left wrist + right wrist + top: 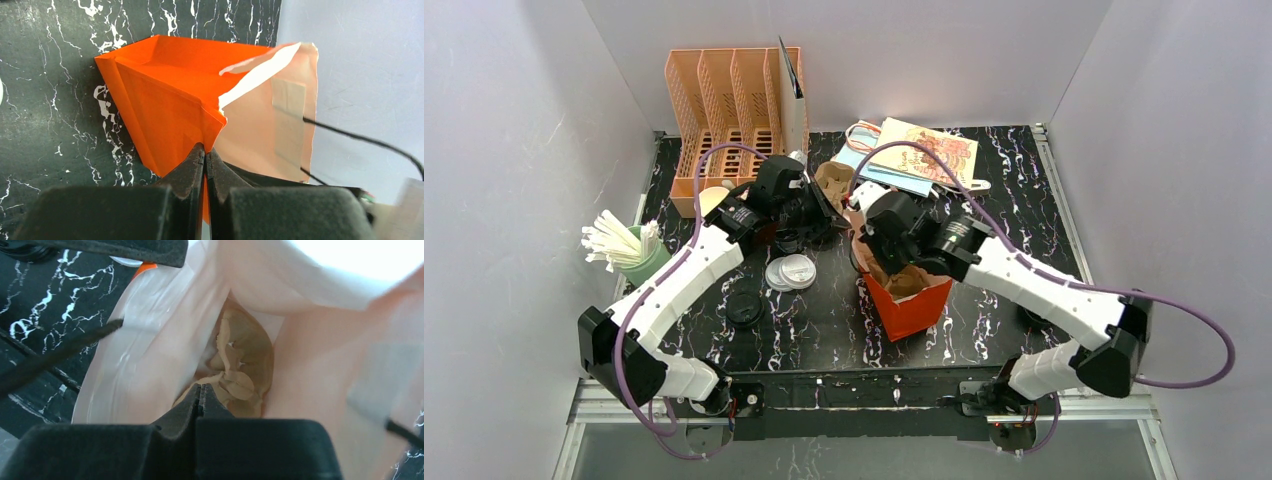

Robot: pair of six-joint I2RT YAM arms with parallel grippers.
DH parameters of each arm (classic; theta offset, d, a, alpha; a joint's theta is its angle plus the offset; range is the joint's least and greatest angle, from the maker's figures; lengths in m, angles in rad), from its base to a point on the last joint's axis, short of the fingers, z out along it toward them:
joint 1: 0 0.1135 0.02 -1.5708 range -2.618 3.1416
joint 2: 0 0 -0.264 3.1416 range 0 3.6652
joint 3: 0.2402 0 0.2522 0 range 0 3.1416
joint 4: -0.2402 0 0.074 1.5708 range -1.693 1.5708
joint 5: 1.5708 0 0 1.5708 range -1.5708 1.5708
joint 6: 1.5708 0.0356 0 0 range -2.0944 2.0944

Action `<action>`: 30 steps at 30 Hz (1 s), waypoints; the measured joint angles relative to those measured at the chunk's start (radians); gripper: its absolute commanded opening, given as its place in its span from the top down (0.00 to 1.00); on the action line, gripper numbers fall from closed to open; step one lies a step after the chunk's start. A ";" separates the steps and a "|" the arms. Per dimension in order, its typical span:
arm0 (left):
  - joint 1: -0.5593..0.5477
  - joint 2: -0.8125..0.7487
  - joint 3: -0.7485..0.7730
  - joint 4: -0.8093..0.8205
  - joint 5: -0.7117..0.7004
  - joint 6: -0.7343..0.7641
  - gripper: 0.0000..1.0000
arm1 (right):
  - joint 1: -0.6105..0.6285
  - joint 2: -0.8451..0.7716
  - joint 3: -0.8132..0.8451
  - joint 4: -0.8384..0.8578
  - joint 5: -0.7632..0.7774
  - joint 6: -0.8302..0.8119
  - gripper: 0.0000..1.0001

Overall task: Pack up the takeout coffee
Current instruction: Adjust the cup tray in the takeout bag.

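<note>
Left gripper (205,151) is seen clenched at the corner of the bag (170,100), and right gripper (200,390) is seen clenched inside it, above a brown moulded-pulp cup carrier.

Plain pale grey walls (504,150) are closing in the counter (824,330) on three sides. Its black top is showing white marble veining, a metal rail (1056,190) is running along its right edge, and soft, even light is falling everywhere.
</note>
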 measured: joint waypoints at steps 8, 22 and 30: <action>0.000 0.019 0.000 0.013 0.002 -0.011 1.00 | 0.008 0.093 -0.126 0.013 0.075 0.087 0.99; 0.001 0.076 0.037 0.009 0.010 0.035 1.00 | -0.116 0.073 -0.329 0.140 -0.021 0.096 0.99; 0.001 0.109 0.069 0.008 0.025 0.042 1.00 | -0.127 0.074 -0.380 0.204 -0.070 0.098 0.99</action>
